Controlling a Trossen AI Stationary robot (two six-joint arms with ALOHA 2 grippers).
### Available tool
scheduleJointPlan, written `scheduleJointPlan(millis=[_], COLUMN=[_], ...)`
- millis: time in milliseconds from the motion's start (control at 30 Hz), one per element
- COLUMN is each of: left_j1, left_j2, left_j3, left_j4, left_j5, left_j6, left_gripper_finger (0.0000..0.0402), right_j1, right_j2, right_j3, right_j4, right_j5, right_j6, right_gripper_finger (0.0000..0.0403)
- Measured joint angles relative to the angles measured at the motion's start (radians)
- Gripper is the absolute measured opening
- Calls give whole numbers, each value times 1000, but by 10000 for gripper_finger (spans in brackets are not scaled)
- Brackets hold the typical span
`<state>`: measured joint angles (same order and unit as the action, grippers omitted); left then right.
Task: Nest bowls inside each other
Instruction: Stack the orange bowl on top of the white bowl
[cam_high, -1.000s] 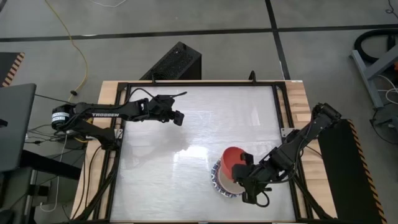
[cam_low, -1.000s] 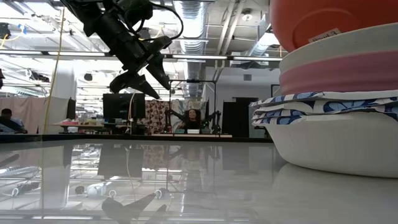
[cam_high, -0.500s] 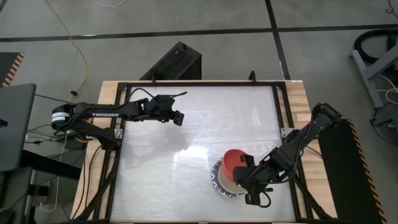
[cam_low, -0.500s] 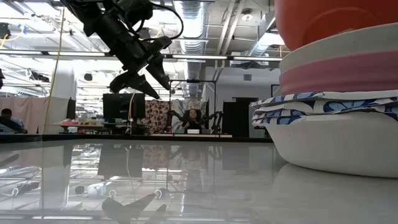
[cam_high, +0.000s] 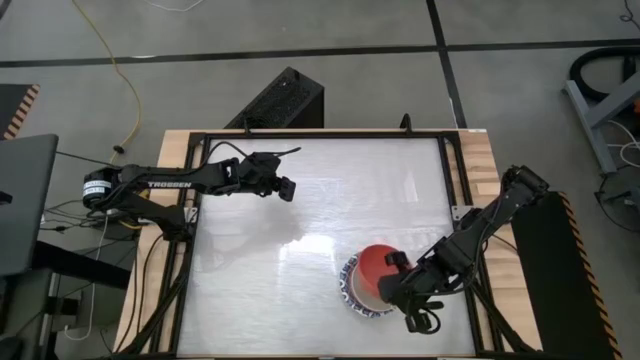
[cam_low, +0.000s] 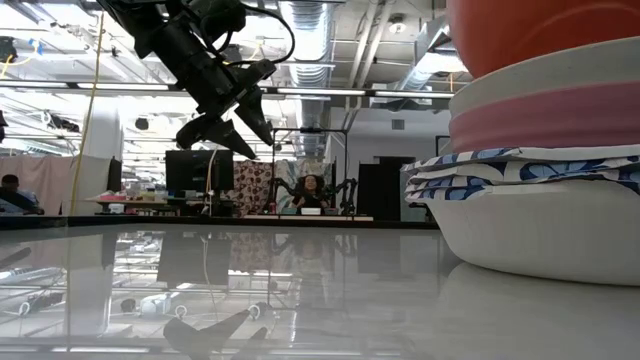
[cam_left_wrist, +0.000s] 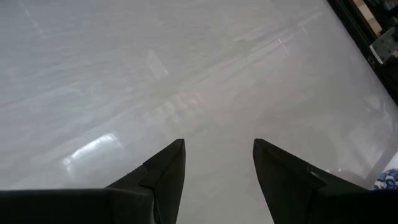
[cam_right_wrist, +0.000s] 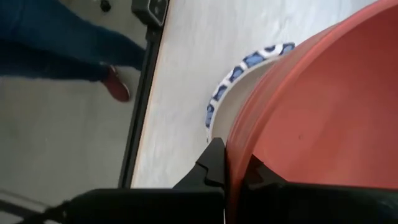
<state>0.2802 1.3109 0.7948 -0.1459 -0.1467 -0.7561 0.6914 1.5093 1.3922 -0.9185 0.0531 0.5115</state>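
Toward the table's near right part: one stack of small round bowls (cam_high: 366, 285), nested. Topmost, a glossy red bowl (cam_high: 375, 264), held tilted over the stack. Beneath it, per the low view, a pink-banded bowl (cam_low: 545, 122) with a cream rim, then white bowls with blue patterned rims (cam_low: 525, 165), then a plain cream-white bowl (cam_low: 545, 228) resting on the table.

Right gripper (cam_high: 393, 272): at the stack's right side, fingers closed tight on the red bowl's rim, one dark finger (cam_right_wrist: 214, 163) outside the wall, as its wrist view shows. A blue-patterned rim (cam_right_wrist: 239, 71) shows just behind the red wall there.

Left gripper (cam_high: 286, 189): raised over the table's far left part, well apart from the stack, fingers (cam_left_wrist: 168, 168) partly open, holding nothing.

Table (cam_high: 300, 260): glossy white top in a black frame with wooden edges.

Surroundings: a black box (cam_high: 280, 100) on the floor beyond the far edge; a yellow cable (cam_high: 125, 70); a person's blue trouser leg and red shoe (cam_right_wrist: 115, 84) on the floor, in the right wrist view.
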Motion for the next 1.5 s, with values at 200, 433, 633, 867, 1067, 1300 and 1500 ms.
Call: scheduleJointPlan(millis=[200,433,633,867,1067,1300,1500], left_j1=[0,0,0,0,0,0,0], left_j2=[0,0,0,0,0,0,0], left_j3=[0,0,0,0,0,0,0], left_j4=[0,0,0,0,-1,-10,-30], left_j5=[0,0,0,0,0,0,-18], left_j6=[3,2,1,0,0,0,-1], left_gripper_finger=[178,178,178,178,178,178,178], right_j1=[3,10,9,8,14,22,28], right_j2=[0,0,0,4,67,181,246], right_j3=[0,0,0,0,0,74,200], right_j4=[-59,-67,-73,-77,-120,-335,-389], right_j5=[-29,-31,-30,-30,-58,-22,46], right_j6=[-75,-180,-233,-286,-365,-404,-490], right_gripper_finger=[10,7,7,7,7,8,8])
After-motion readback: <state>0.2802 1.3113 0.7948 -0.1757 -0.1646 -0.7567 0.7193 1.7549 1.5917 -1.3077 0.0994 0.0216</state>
